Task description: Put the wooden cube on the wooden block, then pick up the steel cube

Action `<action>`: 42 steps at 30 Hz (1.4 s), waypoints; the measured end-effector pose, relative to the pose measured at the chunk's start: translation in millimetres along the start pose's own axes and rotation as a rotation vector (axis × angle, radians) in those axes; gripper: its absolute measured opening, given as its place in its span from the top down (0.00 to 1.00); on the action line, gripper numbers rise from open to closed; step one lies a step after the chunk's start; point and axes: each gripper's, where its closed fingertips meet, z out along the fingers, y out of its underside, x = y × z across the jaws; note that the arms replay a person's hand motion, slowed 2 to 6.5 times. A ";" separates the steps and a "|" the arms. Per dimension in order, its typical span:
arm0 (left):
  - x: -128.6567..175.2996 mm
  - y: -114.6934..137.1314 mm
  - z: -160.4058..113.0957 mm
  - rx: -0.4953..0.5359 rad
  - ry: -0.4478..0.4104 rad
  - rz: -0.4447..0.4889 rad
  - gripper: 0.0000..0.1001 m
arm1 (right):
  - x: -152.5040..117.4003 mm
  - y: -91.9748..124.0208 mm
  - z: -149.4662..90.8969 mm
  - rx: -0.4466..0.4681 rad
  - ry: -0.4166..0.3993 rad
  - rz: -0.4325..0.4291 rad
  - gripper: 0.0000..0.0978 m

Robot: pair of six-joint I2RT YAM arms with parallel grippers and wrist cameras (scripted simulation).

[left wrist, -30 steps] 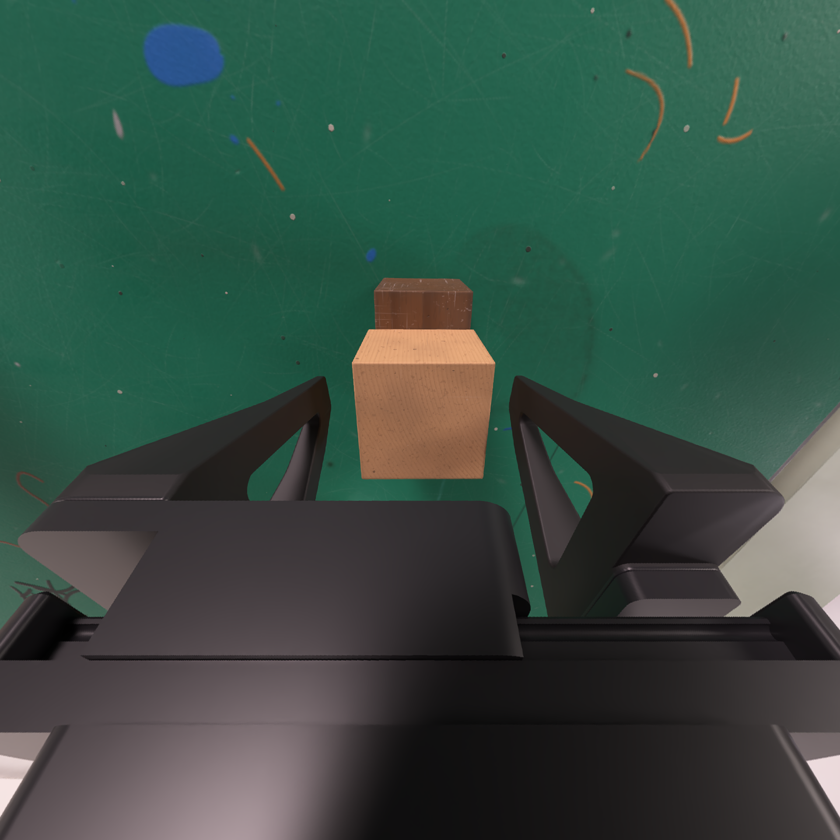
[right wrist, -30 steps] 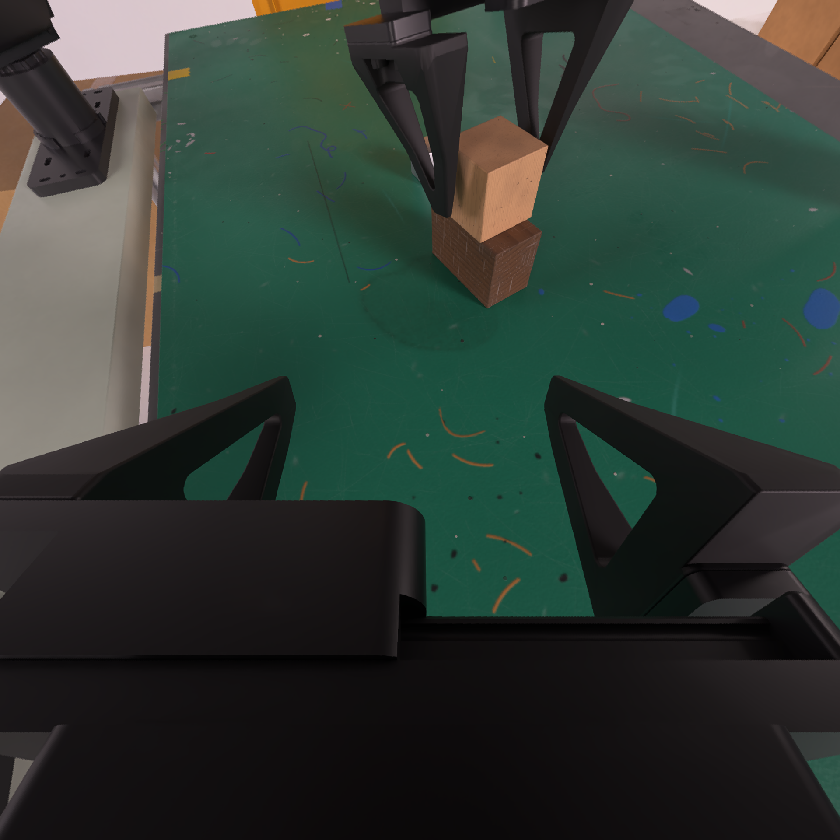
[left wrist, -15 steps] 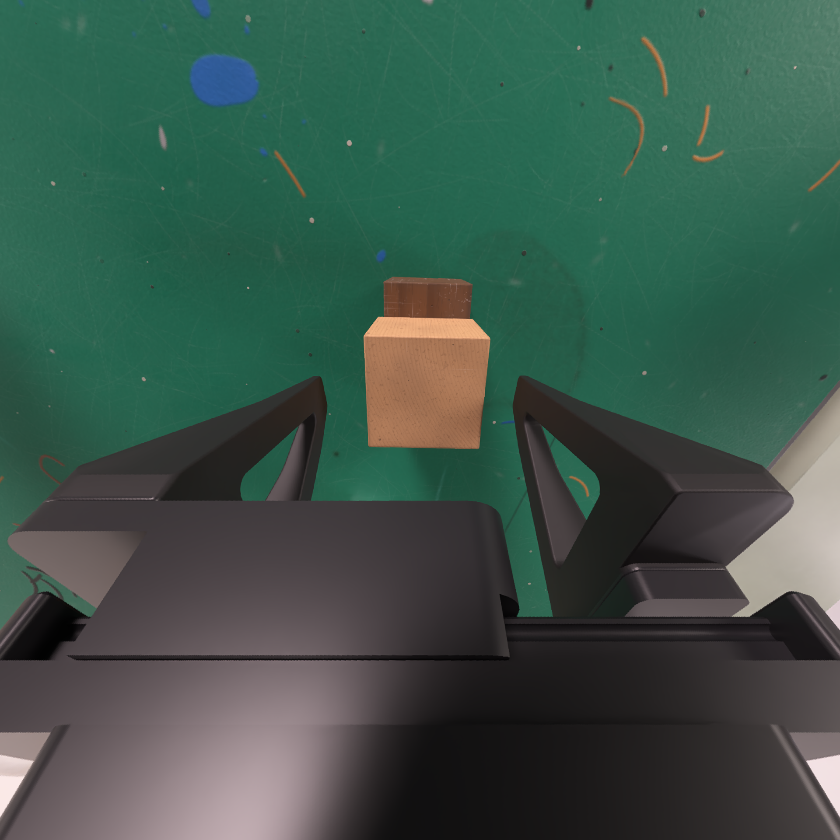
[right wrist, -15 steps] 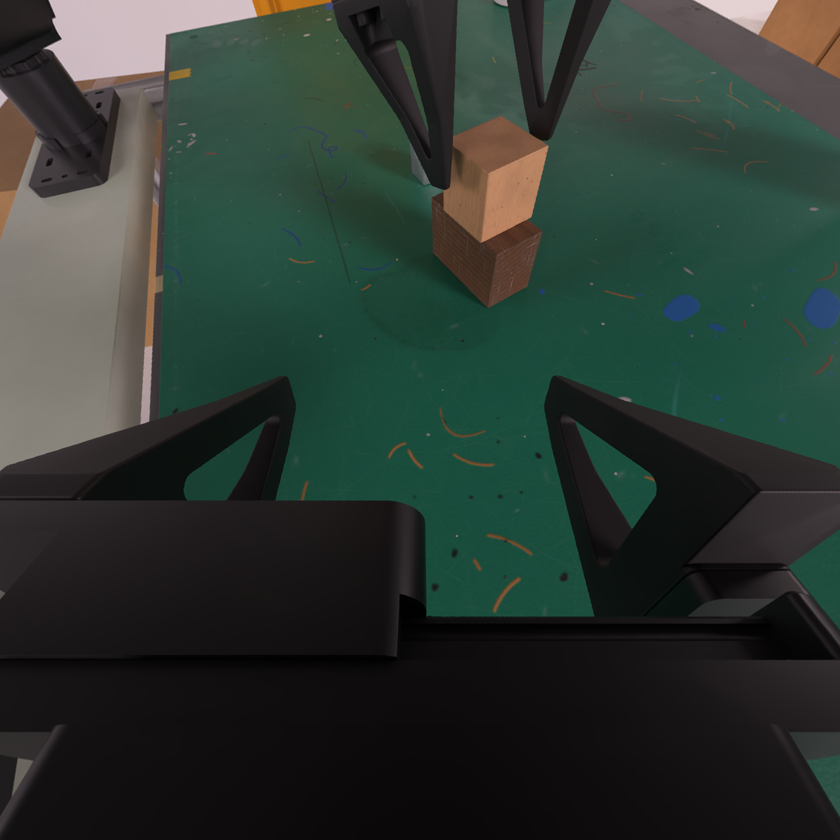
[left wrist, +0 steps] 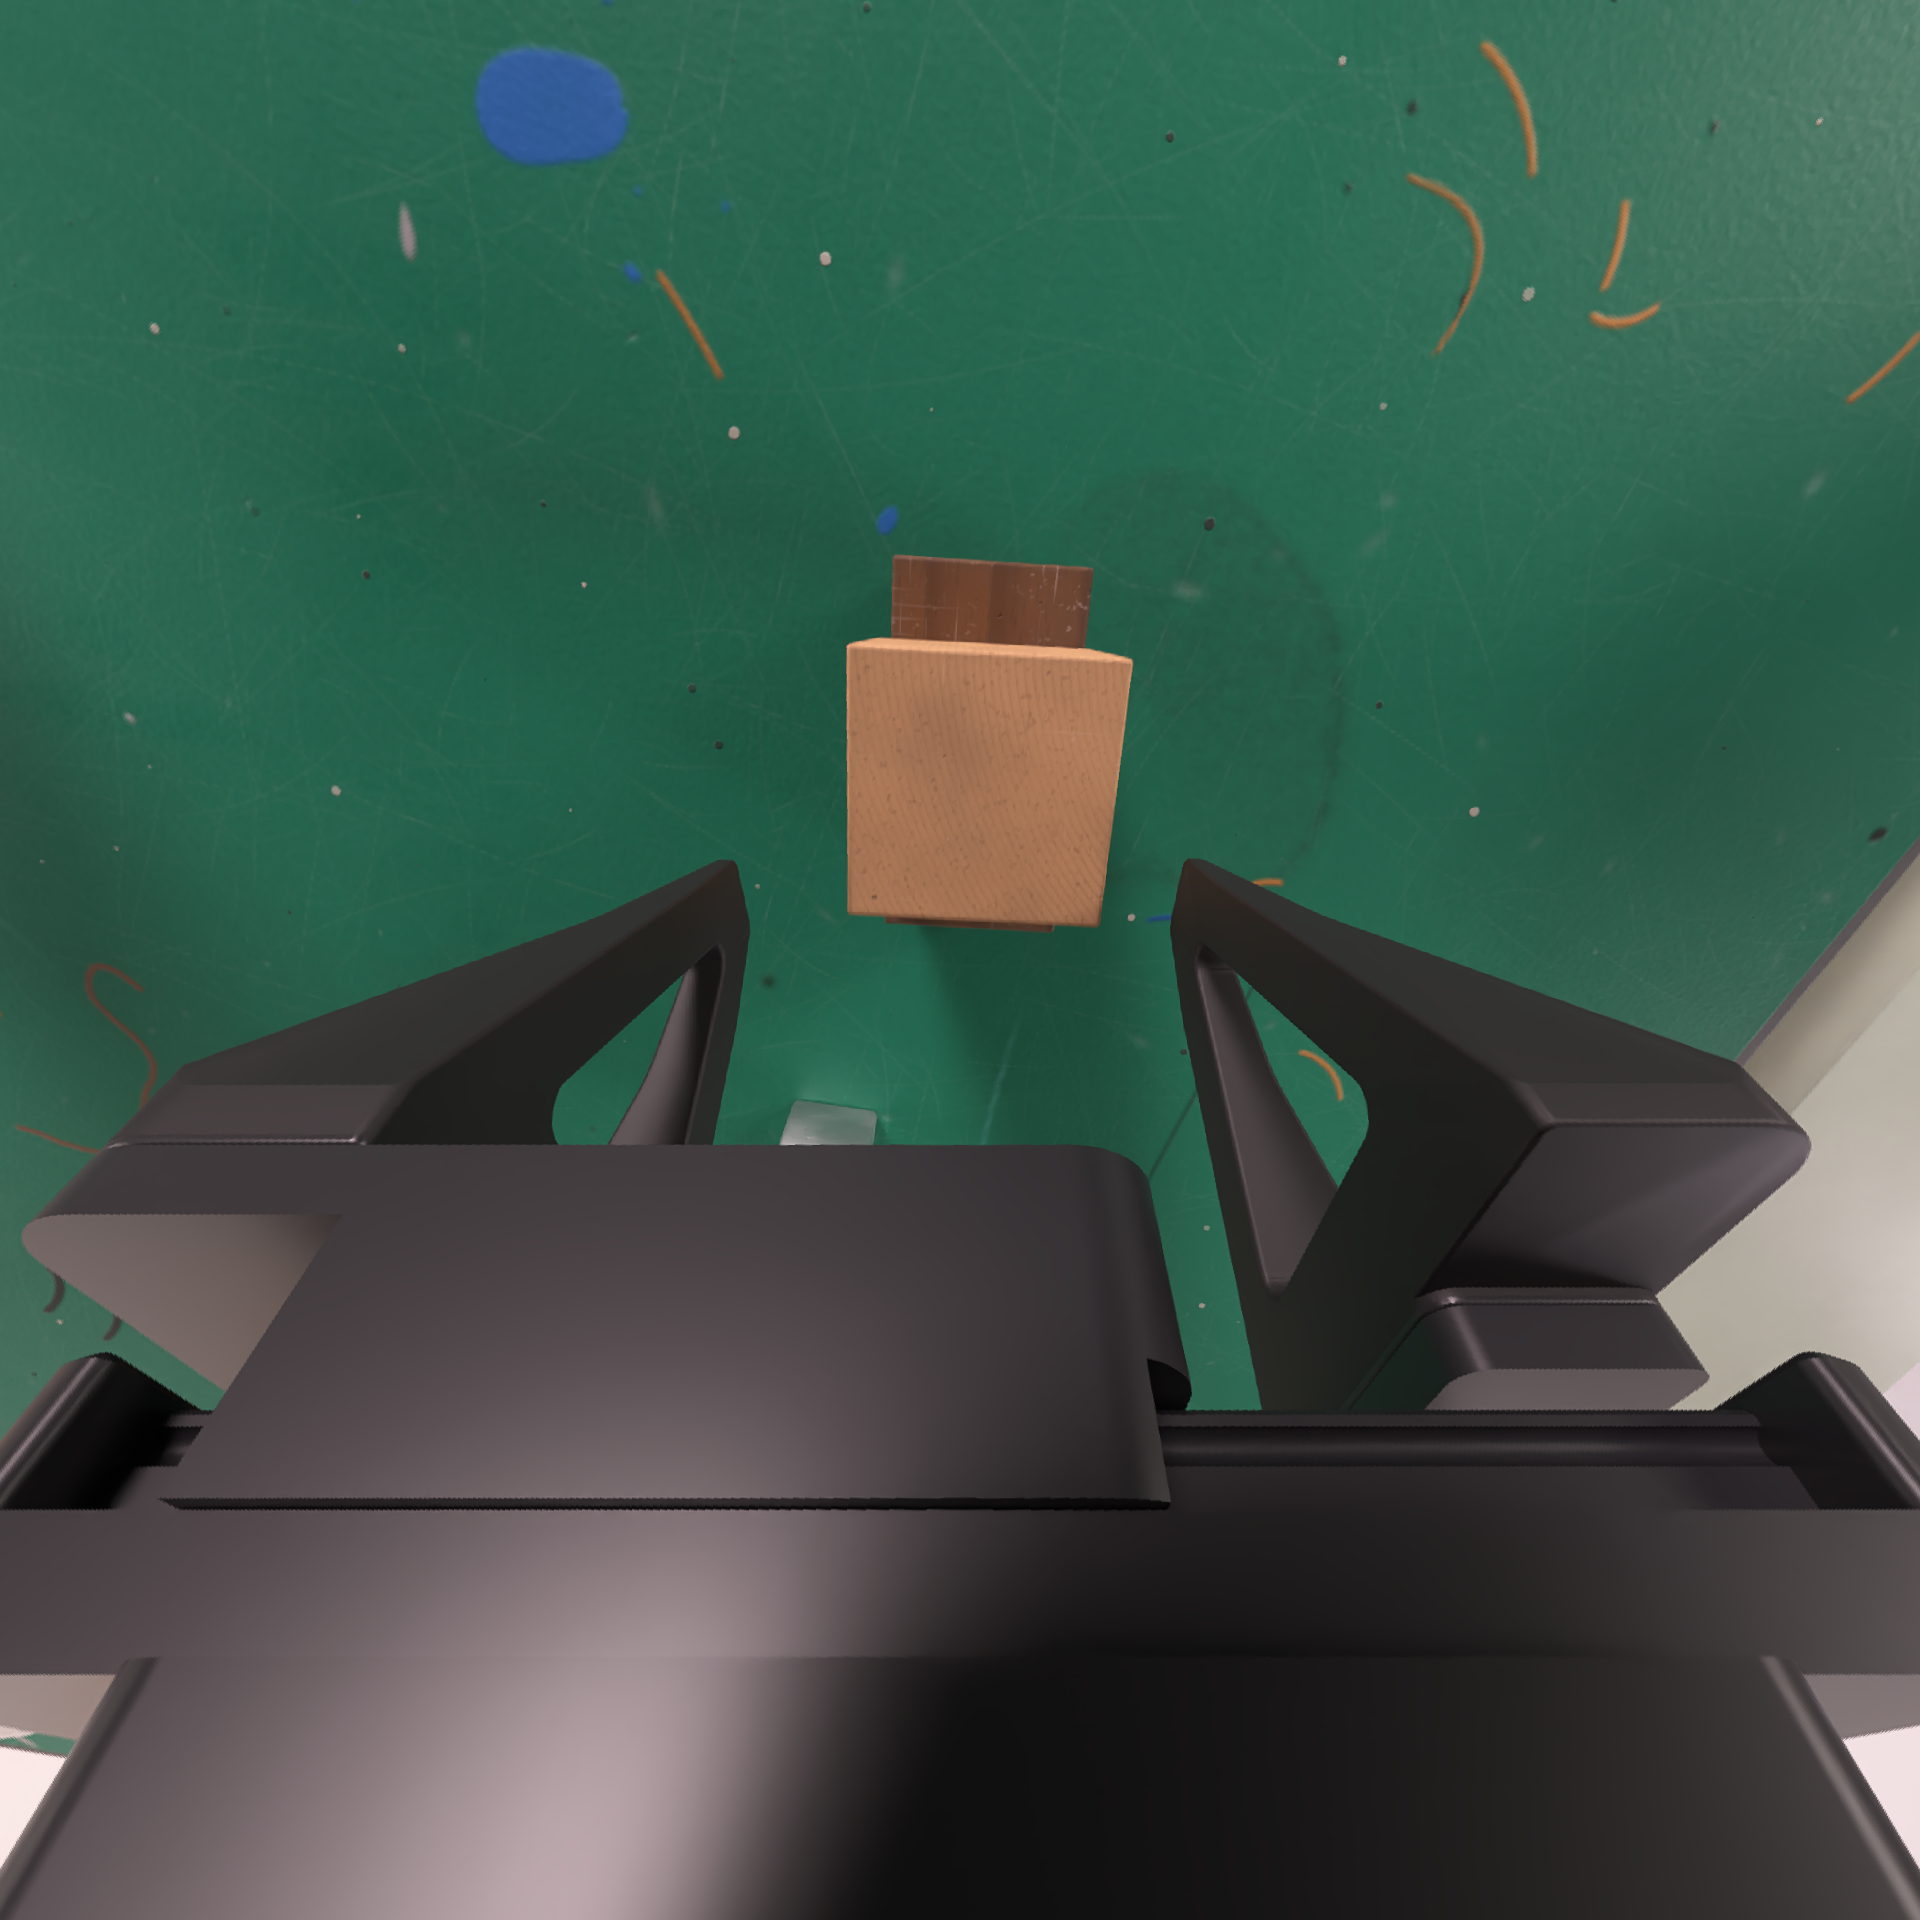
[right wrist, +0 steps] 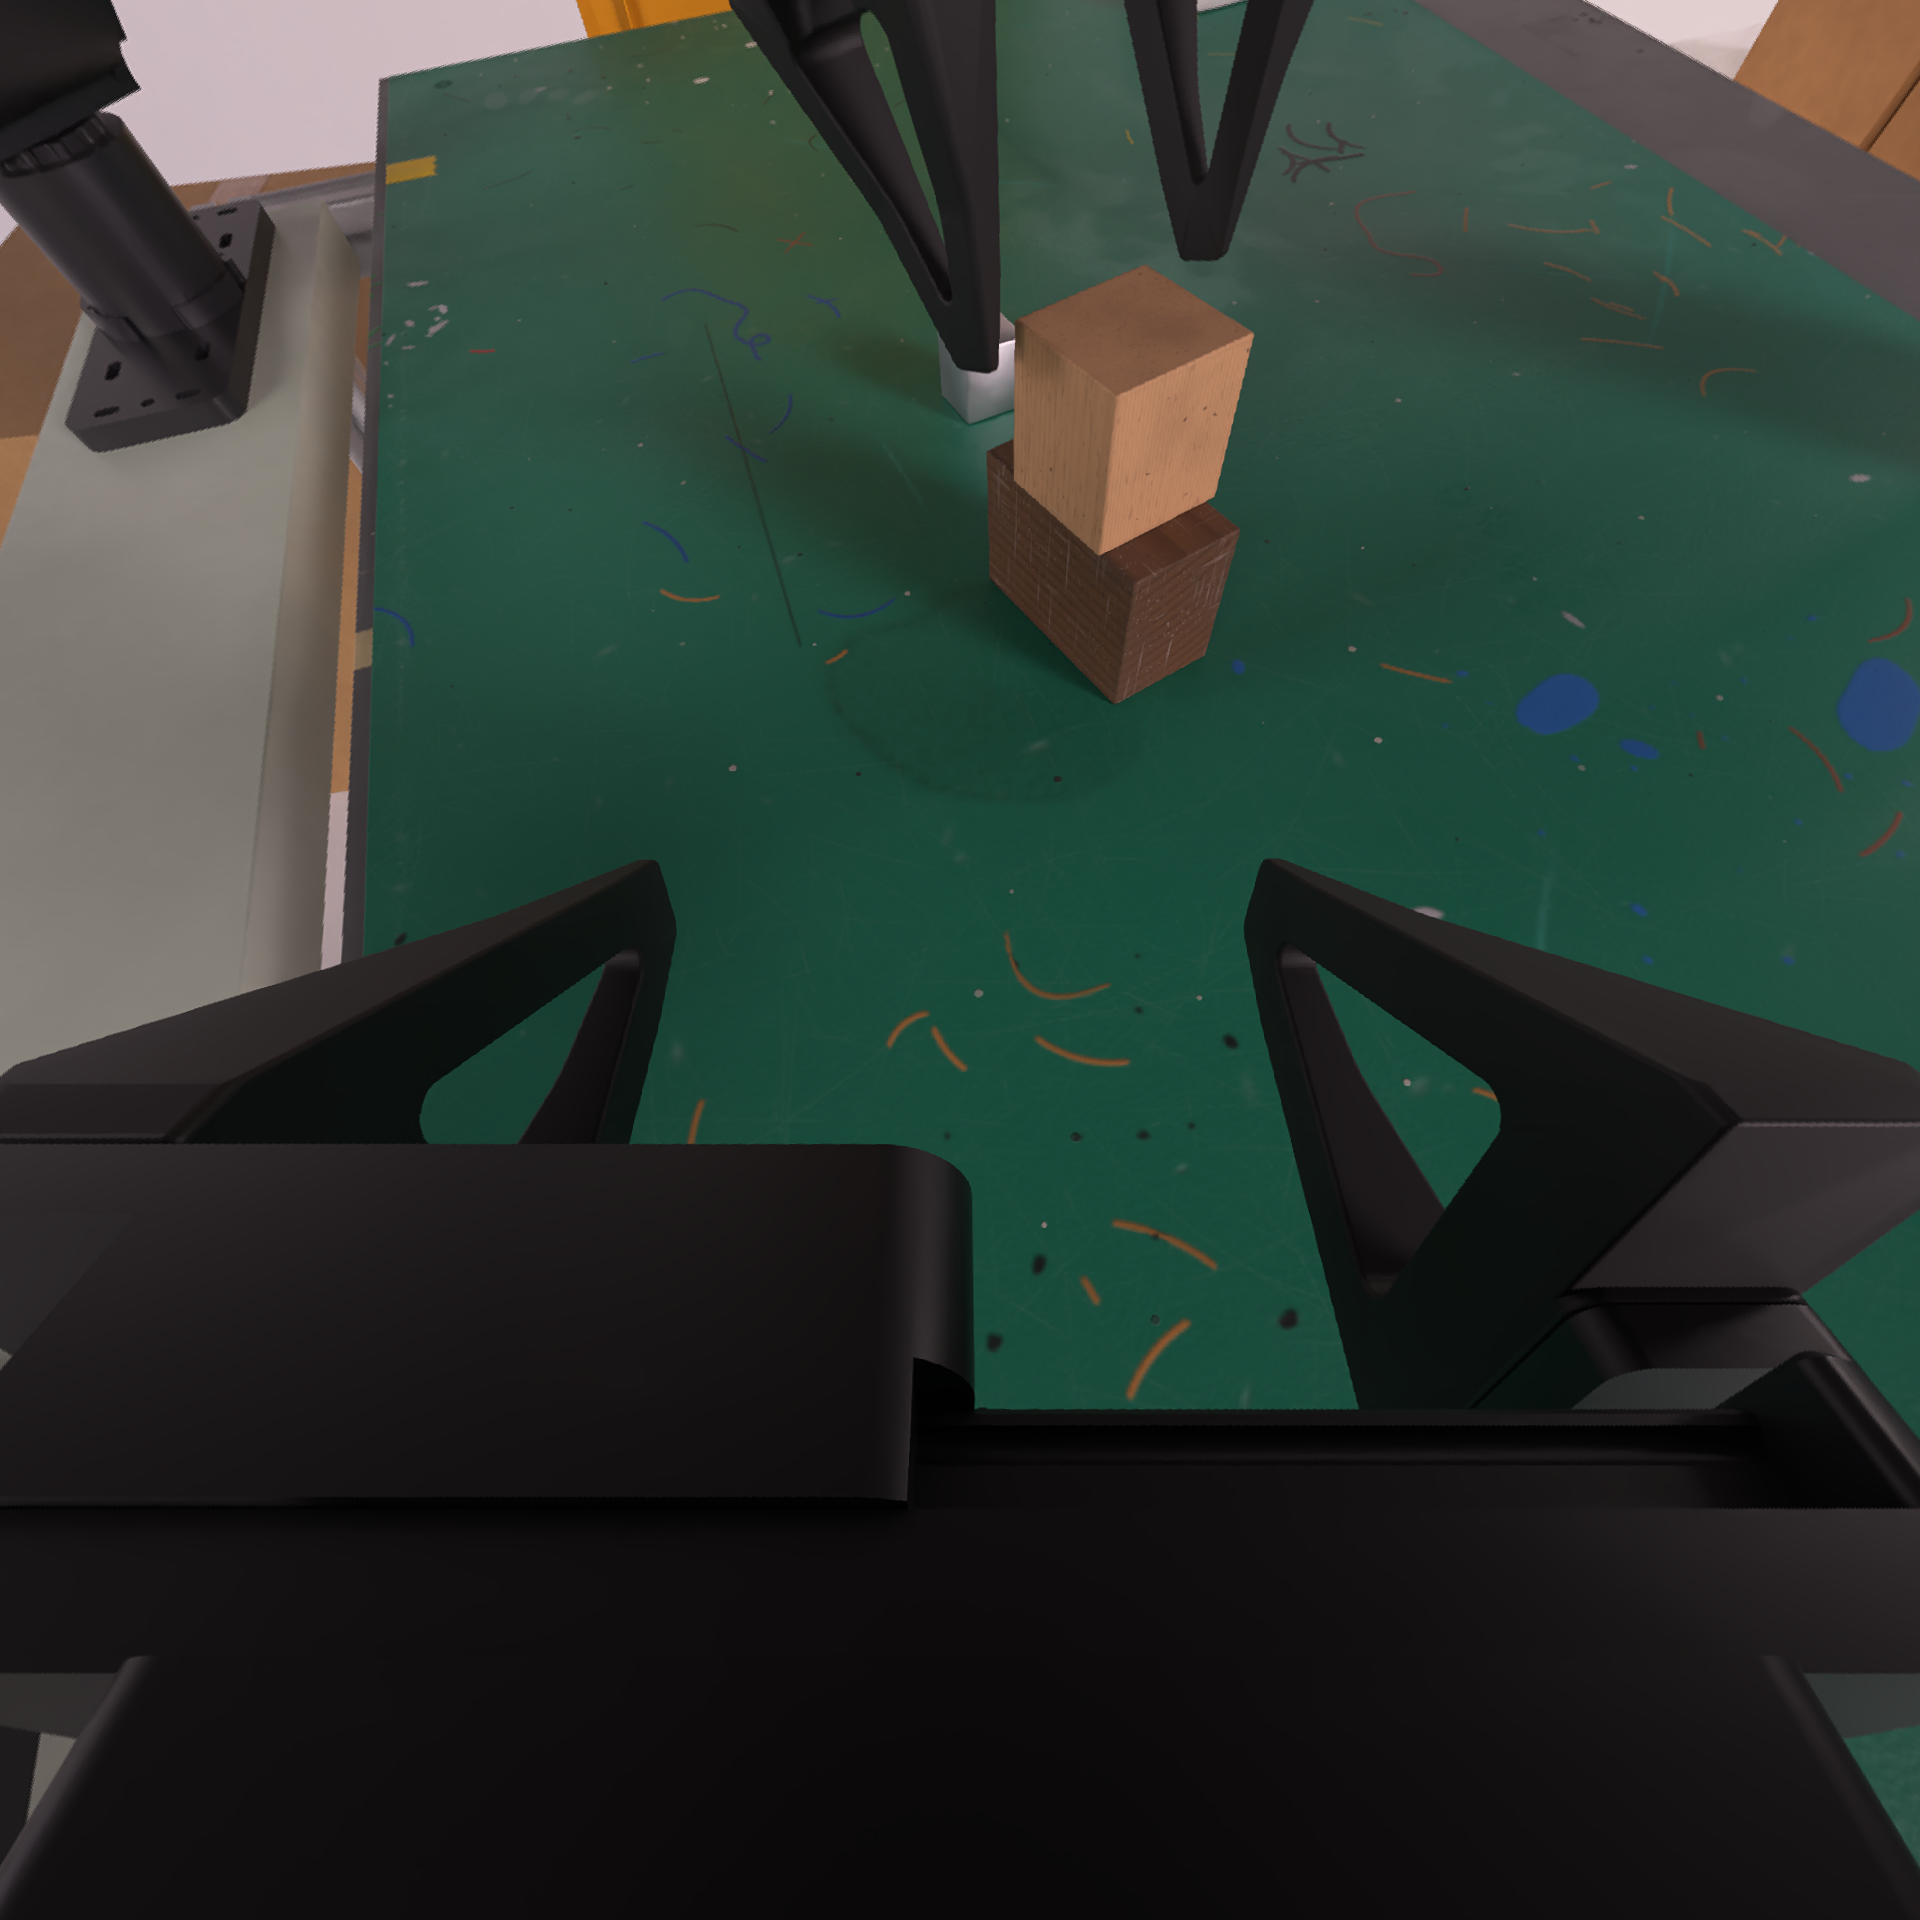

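The light wooden cube (right wrist: 1127,416) rests on the dark wooden block (right wrist: 1117,608) on the green mat. In the left wrist view the cube (left wrist: 985,784) covers most of the block (left wrist: 989,601). My left gripper (left wrist: 961,883) is open and empty, above the stack; it shows in the right wrist view (right wrist: 1086,296) with its fingers clear of the cube. The steel cube (right wrist: 979,382) stands just behind the stack, partly hidden by a left finger; a sliver of it (left wrist: 828,1124) shows in the left wrist view. My right gripper (right wrist: 961,883) is open and empty, well short of the stack.
The green mat (right wrist: 623,779) has paint spots and scratches. The other arm's base (right wrist: 145,301) stands on a pale strip (right wrist: 145,727) left of the mat. The mat's edge (left wrist: 1818,987) runs at the right of the left wrist view.
My left gripper has risen away from the wooden cube, which stays on the block. The steel cube has come into view behind the stack. The right gripper has not moved.
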 end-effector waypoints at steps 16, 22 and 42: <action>-5.2 26.9 -29.5 0.063 -0.059 -0.060 0.23 | 0.1 0.5 0.0 -0.003 0.001 0.000 0.04; -4.9 49.7 -40.9 0.086 -0.080 -0.103 0.23 | -0.5 0.5 0.7 -0.004 -0.002 -0.001 0.04; 6.1 132.5 -26.3 0.081 -0.084 -0.246 0.23 | -5.2 0.9 6.6 -0.018 -0.020 -0.002 0.04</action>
